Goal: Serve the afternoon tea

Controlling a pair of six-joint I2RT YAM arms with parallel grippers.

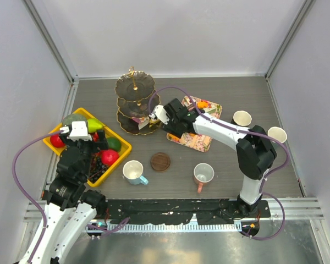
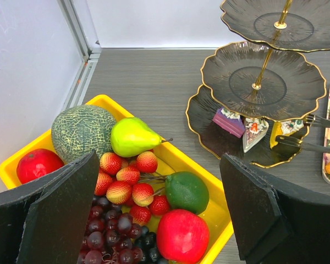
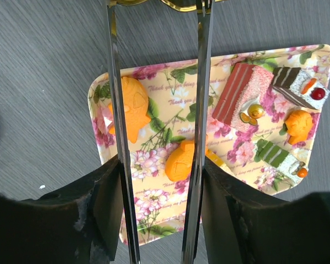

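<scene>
The dark three-tier stand [image 1: 135, 88] stands at the back; its bottom tier [image 2: 209, 124] holds a purple slice [image 2: 229, 122], a white slice [image 2: 253, 132] and a yellowish piece [image 2: 282, 128]. My right gripper [image 1: 168, 118] [image 3: 159, 176] is half open around metal tongs [image 3: 116, 82], whose arms stand apart and empty, tips at the stand's bottom tier [image 2: 311, 146]. Below them the floral tray [image 3: 154, 225] holds orange pastries [image 3: 133, 107] and cake slices [image 3: 242, 91]. My left gripper [image 1: 80, 140] [image 2: 159, 209] is open and empty above the yellow crate [image 2: 214, 220].
A white mug [image 1: 133, 171] and a pinkish mug [image 1: 203, 174] stand at the front, two cream mugs [image 1: 242, 118] [image 1: 276, 134] at the right. A brown round disc [image 1: 160, 161] lies between them. The crate holds melon, pear, grapes and strawberries.
</scene>
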